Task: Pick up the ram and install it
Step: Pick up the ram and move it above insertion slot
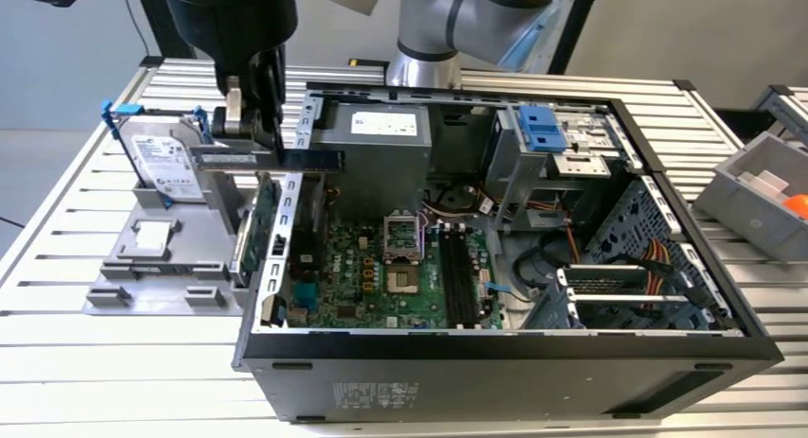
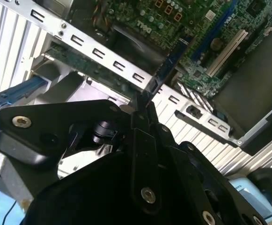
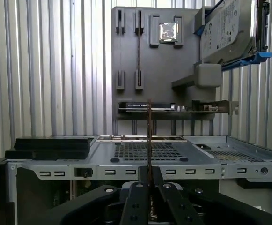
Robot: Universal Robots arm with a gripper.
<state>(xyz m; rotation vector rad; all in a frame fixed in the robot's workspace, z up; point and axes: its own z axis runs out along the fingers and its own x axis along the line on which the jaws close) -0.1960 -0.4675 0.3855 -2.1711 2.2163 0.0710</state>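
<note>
My gripper (image 1: 253, 145) is shut on the ram (image 1: 309, 160), a slim dark stick held level and on edge in the air. It hangs over the open computer case's wall (image 1: 284, 268) on the exterior view's left, just above the green card (image 1: 267, 225) standing on edge. In the second wrist view the ram (image 2: 171, 58) juts out from the gripper (image 2: 143, 105) over the motherboard (image 2: 210, 28). In the first wrist view the ram (image 3: 149, 133) appears edge-on as a thin line rising from the gripper (image 3: 150, 172). The long black memory slots (image 1: 455, 277) lie on the motherboard (image 1: 366, 277).
A grey fixture plate (image 1: 151, 268) sits beside the case at the exterior view's left, holding a silver hard drive (image 1: 165, 164) in a blue frame. Inside the case are a power supply (image 1: 373, 135), a drive cage (image 1: 562, 145) and cables. A grey bin (image 1: 758, 187) stands at the right.
</note>
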